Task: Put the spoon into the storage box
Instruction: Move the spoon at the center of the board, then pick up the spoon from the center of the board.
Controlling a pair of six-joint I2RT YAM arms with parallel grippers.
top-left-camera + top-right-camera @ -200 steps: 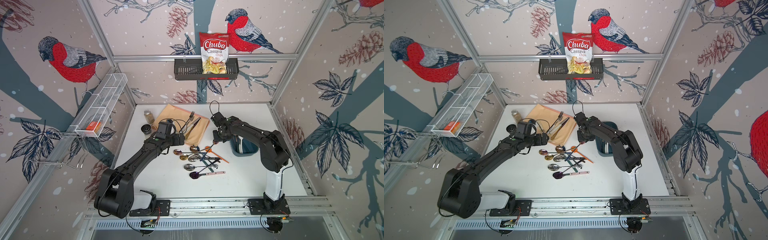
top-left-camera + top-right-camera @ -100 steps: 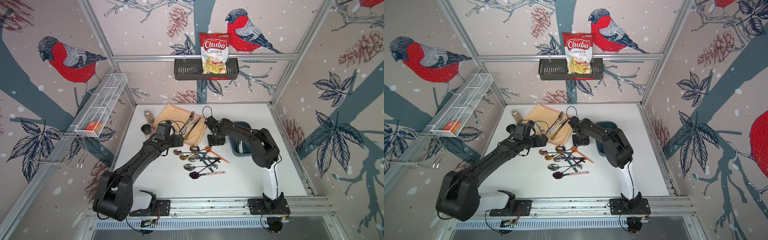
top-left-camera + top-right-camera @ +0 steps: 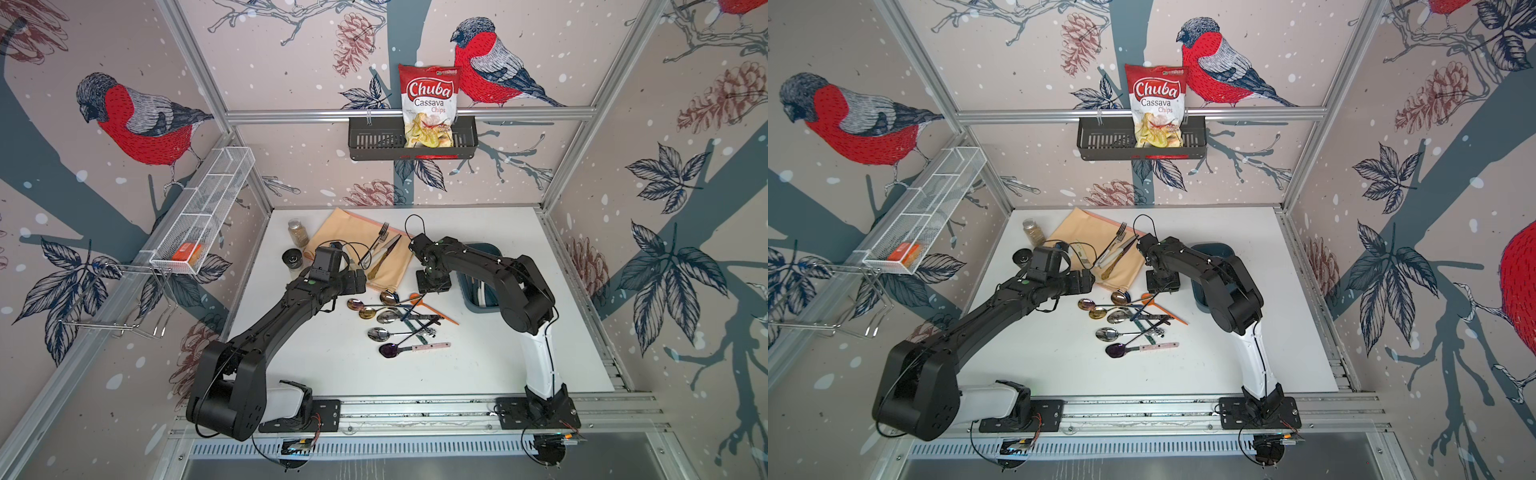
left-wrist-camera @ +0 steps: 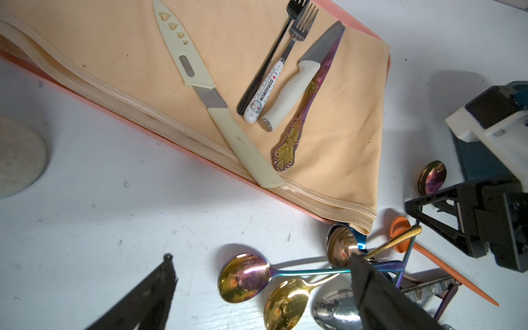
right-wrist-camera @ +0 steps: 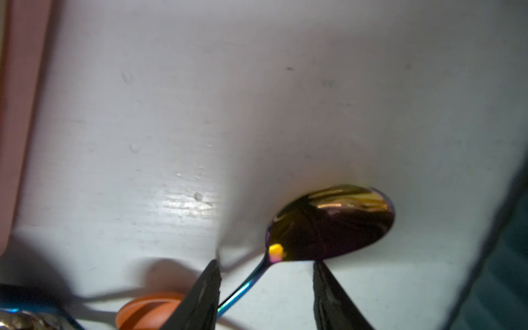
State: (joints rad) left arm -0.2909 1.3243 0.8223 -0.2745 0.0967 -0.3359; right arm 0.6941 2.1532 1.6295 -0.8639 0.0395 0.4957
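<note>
Right arm reaches over the white surface, between the peach cloth and the storage box.

Right gripper: fingers apart, straddling the neck of the iridescent spoon. The handle runs close along one finger; I cannot tell whether they touch.

The spoon's bowl lies beyond the fingertips, outside the box and near its teal wall. I cannot tell whether the bowl rests on the surface or sits just off it.

The storage box is partly hidden behind the right arm in both top views.

Left gripper: fingers wide apart with nothing between them, above the cluster of other spoons.
</note>
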